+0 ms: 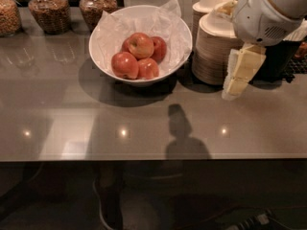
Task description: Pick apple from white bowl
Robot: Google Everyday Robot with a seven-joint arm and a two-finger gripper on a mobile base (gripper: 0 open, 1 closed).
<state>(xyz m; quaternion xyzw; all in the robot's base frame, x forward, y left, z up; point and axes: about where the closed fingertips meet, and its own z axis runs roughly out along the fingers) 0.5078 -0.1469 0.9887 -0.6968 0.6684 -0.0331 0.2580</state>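
Above the counter [72, 123], right side: gripper [231, 89] hangs well apart from white bowl [160, 75]; spread or closed, I cannot tell | farther back: apple [140, 45] lies topmost in that bowl | likely firm, moderately heavy, smooth, slippery, bruisable; grasp across its widest middle.

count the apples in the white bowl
5 in the bowl: top apple, right apple, left apple, front apple, partly hidden back-left apple. More may hide underneath. The gripper hangs to the right, by the bowl stacks.
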